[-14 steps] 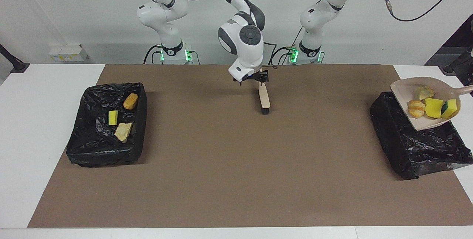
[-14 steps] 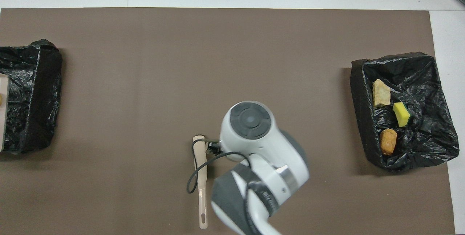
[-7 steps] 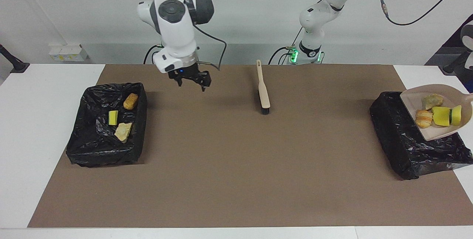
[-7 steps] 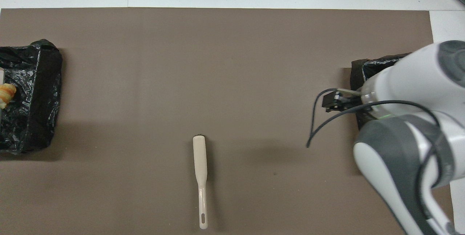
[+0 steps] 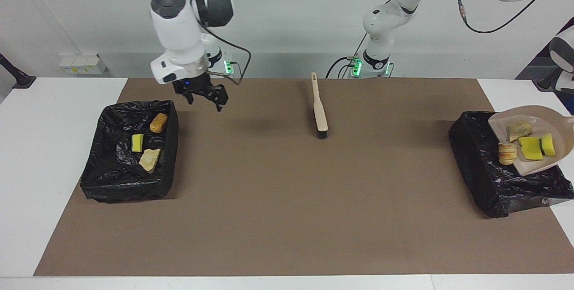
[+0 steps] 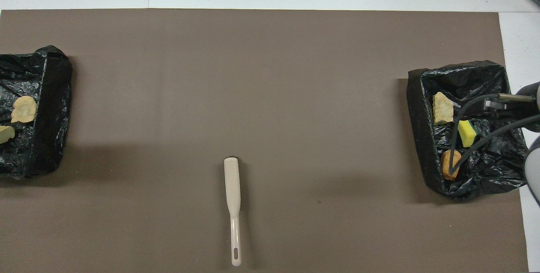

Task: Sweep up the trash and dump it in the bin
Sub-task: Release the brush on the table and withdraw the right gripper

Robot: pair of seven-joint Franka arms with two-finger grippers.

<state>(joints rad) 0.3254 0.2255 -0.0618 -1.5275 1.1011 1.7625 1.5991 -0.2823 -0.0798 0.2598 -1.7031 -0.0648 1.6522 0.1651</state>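
A beige dustpan hangs tilted over the black-lined bin at the left arm's end of the table. Its handle runs off the picture's edge toward the left arm, whose gripper is out of view. On the pan lie trash scraps: a tan lump, two yellow sponge chunks and a croissant-like lump at the pan's low lip. From overhead, two pale lumps show over this bin. My right gripper hangs open and empty above the mat, beside the other bin.
The bin at the right arm's end holds a brown lump, a yellow sponge and a tan lump. A beige brush lies on the brown mat near the robots, midway between the arms.
My right gripper left the brush lying on the mat and swung up toward its own end. The dustpan moved farther over its bin, and the scraps slid toward its lip.
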